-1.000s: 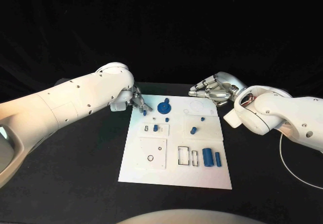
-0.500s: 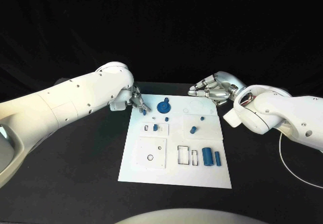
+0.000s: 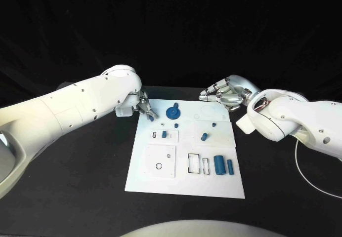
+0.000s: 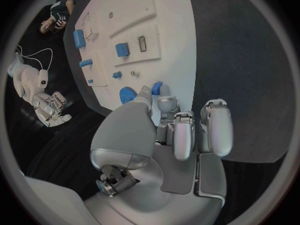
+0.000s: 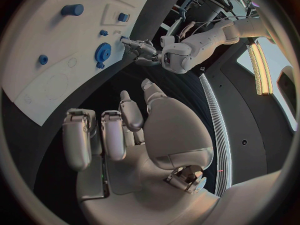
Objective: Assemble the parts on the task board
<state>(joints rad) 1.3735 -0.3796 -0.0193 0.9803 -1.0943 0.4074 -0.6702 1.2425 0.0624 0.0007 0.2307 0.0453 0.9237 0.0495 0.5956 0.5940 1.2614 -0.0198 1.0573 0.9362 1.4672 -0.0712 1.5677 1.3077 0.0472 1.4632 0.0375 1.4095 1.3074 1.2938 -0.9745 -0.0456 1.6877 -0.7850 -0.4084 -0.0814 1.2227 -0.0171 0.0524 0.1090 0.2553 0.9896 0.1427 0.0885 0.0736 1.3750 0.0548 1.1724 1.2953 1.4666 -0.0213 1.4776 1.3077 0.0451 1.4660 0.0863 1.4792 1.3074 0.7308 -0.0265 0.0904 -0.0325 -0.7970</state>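
You're looking at a black table (image 3: pixel 78 197) with the flat white rectangular task board (image 3: pixel 187 186) lying in the middle, long side running away from the robot. The left silver hand (image 3: pixel 145 109) is hanging at the board's far left corner, pinching a small blue cylindrical part (image 3: pixel 153 118) between thumb and a fingertip; the left wrist view is showing that same blue piece (image 4: pixel 157 88) at the fingertips just over the board's edge, other fingers curled beside it. The right silver hand (image 3: pixel 227 94) is sitting off the board's far right corner, fingers partly curled and apart, holding nothing you can see in the right wrist view (image 5: pixel 119 130). On the board: a large blue cylinder (image 3: pixel 219 165) is lying near the right edge in the near half, with a thinner blue bar (image 3: pixel 232 167) just beside it. A round blue gear (image 3: pixel 173 113) is sitting at the far end near the left hand, a narrow blue piece touching its far rim. Small blue pegs are standing mid-board: one (image 3: pixel 204 137) right of centre, one (image 3: pixel 164 134) left of centre, tinier ones (image 3: pixel 176 125) and (image 3: pixel 214 125) between.
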